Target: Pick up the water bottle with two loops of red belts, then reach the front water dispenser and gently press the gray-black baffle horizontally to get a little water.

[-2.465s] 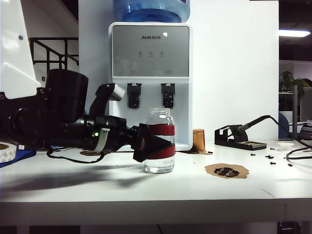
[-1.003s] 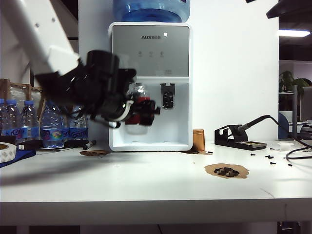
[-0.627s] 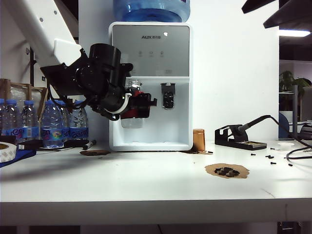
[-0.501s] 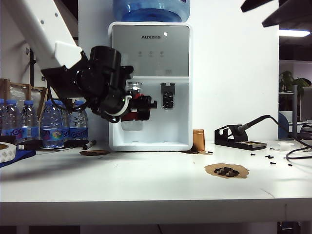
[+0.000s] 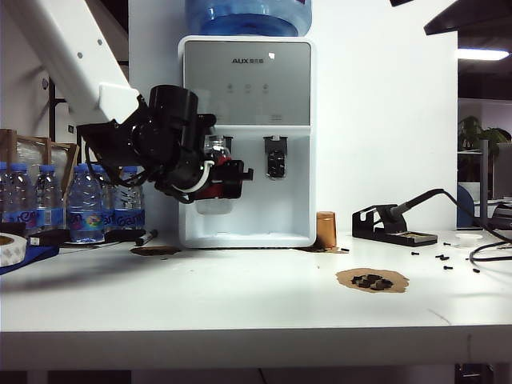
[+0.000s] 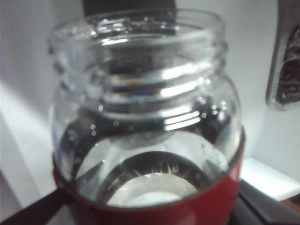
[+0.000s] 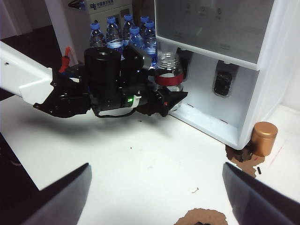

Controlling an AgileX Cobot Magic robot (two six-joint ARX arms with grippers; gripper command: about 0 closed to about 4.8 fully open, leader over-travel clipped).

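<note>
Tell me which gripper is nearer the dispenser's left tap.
Left. The left gripper holds the bottle right at the left tap; the right gripper hangs open, well back above the table.

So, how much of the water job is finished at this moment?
Done: the left gripper holds the red-banded water bottle clear of the table. In hand: it has the bottle at the left tap of the water dispenser. Left: pressing the baffle; no water flow is visible. The right gripper hovers open above the table.
</note>
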